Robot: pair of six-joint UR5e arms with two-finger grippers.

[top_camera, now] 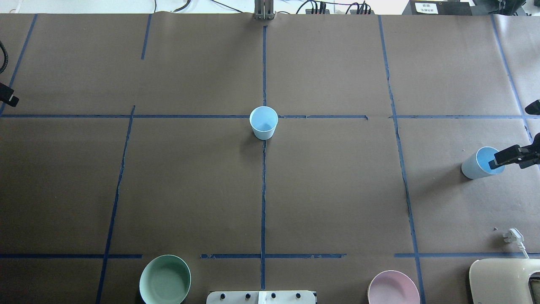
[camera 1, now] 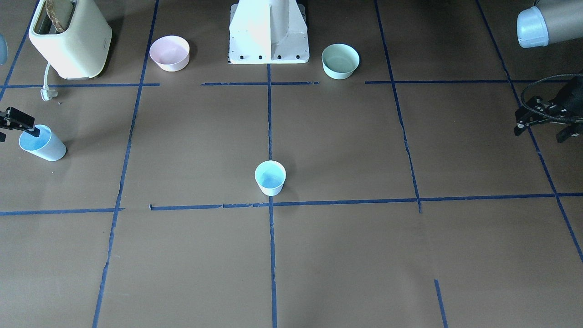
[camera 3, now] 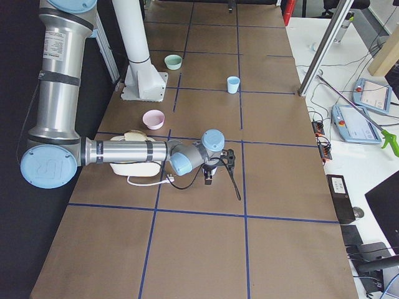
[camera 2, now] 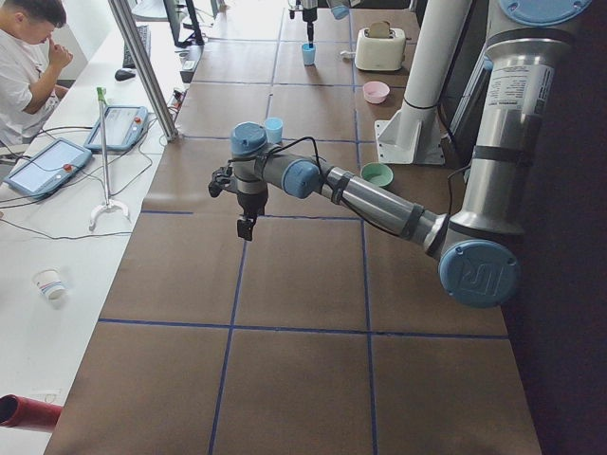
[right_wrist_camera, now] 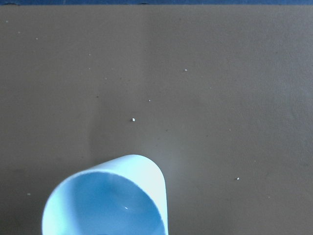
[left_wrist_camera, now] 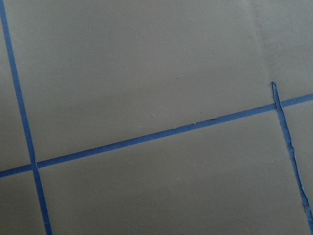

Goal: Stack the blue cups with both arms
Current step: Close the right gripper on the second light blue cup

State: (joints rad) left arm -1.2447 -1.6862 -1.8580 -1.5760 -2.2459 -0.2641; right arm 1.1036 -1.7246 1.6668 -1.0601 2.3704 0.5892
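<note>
1. Right fingers (top_camera: 504, 158): one tip sits over the rim of a blue cup (top_camera: 473, 169) at the robot's right end of the surface (camera 1: 346, 150). They are open and do not pinch it.
2. Left fingers (camera 1: 569, 133): spread wide, holding nothing, well apart from the second blue cup (camera 1: 270, 177), which stands upright at centre on a tape cross.
3. Pink bowl (camera 1: 169, 53), mint bowl (camera 1: 340, 60) and toaster (camera 1: 68, 38) line the robot's side, apart from both cups.
4. Right wrist view shows the first cup's open mouth; the exterior right view hides that cup.

You have two blue cups on the worktop (camera 1: 346, 255): the centre cup (camera 1: 270, 177) and the left-edge cup (camera 1: 42, 143). Count two bowls along the top, pink bowl (camera 1: 170, 53) and mint-green bowl (camera 1: 340, 61), plus one toaster (camera 1: 70, 38) at upper left.
</note>
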